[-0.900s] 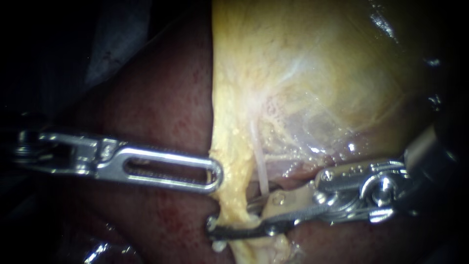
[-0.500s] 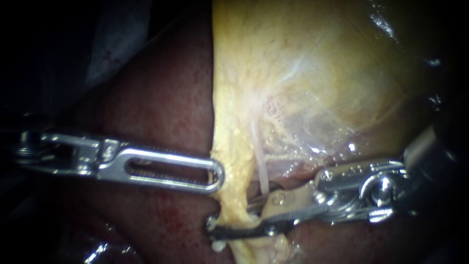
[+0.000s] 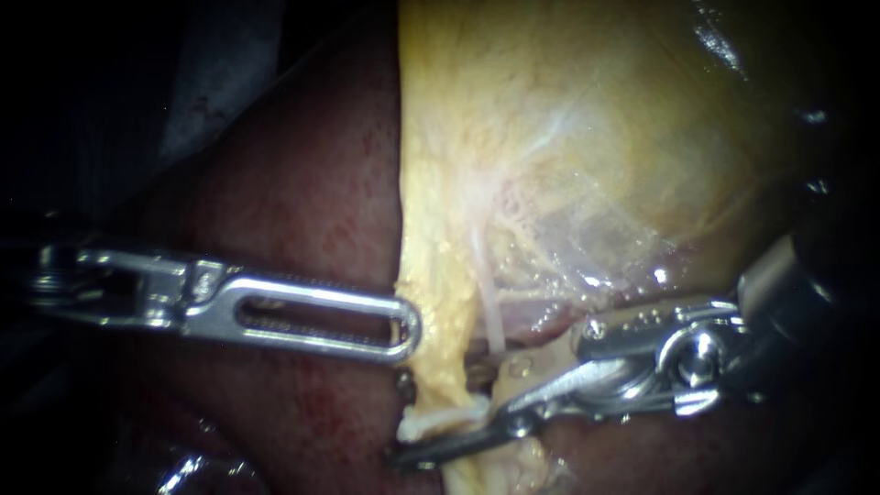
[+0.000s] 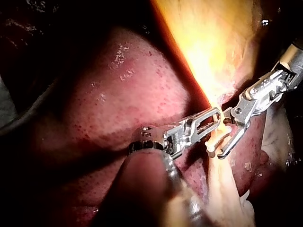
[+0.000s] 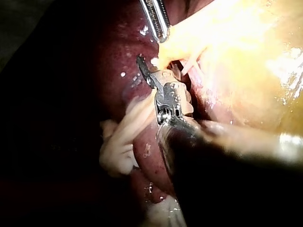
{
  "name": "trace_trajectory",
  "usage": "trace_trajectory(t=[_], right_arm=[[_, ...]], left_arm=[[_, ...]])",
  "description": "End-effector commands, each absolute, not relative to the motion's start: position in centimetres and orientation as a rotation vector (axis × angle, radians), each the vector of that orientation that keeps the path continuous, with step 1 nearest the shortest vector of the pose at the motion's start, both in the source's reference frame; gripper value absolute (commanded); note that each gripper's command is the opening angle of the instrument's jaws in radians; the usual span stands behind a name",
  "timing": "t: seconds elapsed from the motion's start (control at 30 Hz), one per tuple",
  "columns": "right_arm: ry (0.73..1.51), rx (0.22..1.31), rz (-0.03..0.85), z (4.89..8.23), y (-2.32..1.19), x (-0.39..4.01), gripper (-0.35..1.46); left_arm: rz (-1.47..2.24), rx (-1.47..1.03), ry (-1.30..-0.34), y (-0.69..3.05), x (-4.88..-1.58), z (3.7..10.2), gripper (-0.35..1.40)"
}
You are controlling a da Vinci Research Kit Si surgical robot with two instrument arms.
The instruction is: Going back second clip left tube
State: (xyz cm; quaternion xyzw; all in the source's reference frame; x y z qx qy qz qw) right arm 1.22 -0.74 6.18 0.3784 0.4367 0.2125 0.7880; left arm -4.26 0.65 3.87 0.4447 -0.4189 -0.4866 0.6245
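The left tube (image 3: pixel 438 362) is a yellow fatty strand running down from the gallbladder (image 3: pixel 596 137). A white clip (image 3: pixel 438 420) sits across it low down. My right instrument (image 3: pixel 403 420) has its jaws open around the tube at the clip, one jaw above it and one below. In the left wrist view the same jaws (image 4: pixel 222 138) gape beside the clip (image 4: pixel 209 147). My left instrument (image 3: pixel 403 328) has slotted jaws shut on the tube's yellow edge, just above the clip. From the right wrist view, my right instrument (image 5: pixel 146 64) points at the tube.
Dark red liver (image 3: pixel 302 202) lies under and around both instruments. A thin pale tube (image 3: pixel 490 321) runs down just right of the yellow one, close above my right instrument's hinge. Pale loose tissue (image 5: pixel 120 142) lies beside the right shaft.
My right instrument's jaws were closed across the left tube; now they have sprung apart, leaving the white clip on it. Its shaft has shifted slightly left. The left instrument has held still.
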Motion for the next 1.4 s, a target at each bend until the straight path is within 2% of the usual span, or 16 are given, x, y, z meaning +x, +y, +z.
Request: trace_trajectory(t=[0.03,0.33,0.73,1.1,1.4], right_arm=[[0.94,0.816,0.458,6.18,-0.75,1.22,0.55],[0.943,0.818,0.46,6.09,-0.68,1.03,0.54],[0.961,0.784,0.501,5.84,-0.41,0.36,0.54],[0.986,0.714,0.524,5.54,-0.01,-0.38,0.54],[0.992,0.674,0.537,5.39,0.19,-0.53,0.55]], left_arm=[[-1.117,1.021,-0.962,0.65,-4.26,3.87,-0.35],[-1.117,1.021,-0.962,0.65,-4.26,3.87,-0.35],[-1.115,1.022,-0.961,0.68,-4.25,3.9,-0.35],[-1.114,1.019,-0.961,0.67,-4.24,3.95,-0.35],[-1.114,1.018,-0.962,0.67,-4.26,3.97,-0.35]])
